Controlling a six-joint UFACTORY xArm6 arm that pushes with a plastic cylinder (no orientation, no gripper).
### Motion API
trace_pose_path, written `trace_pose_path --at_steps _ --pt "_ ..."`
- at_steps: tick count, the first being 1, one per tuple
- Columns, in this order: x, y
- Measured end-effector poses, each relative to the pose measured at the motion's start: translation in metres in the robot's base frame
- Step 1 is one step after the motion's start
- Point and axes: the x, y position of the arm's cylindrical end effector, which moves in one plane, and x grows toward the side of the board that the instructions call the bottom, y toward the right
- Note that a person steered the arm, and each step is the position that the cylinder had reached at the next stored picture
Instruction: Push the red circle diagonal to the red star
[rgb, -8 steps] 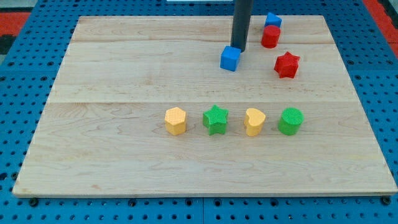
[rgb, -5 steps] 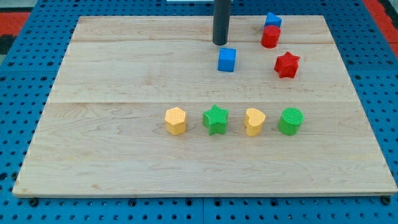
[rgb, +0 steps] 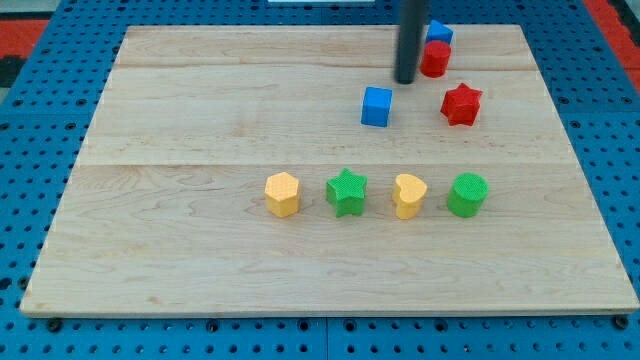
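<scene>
The red circle (rgb: 435, 59) stands near the view's top right, just below a blue block (rgb: 440, 33). The red star (rgb: 461, 104) lies below and slightly right of the red circle. My tip (rgb: 406, 80) is just left of the red circle, a small gap apart, and above right of the blue cube (rgb: 376, 106). The rod rises out of the view's top.
A row lies across the middle of the wooden board (rgb: 200, 250): yellow hexagon (rgb: 283, 194), green star (rgb: 347, 192), yellow heart (rgb: 408, 195), green circle (rgb: 467, 195). A blue pegboard surrounds the board.
My tip swung left, then right, and now stands beside the red circle. The blue cube slid a little down and right. The red blocks have not moved.
</scene>
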Motion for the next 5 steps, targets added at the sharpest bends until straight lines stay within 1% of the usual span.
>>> trace_pose_path --at_steps 1,2,3,4,5 --pt "0.003 0.045" --pt "-0.026 0.070" --pt "-0.052 0.046" --pt "-0.045 -0.023" --pt "-0.038 -0.076"
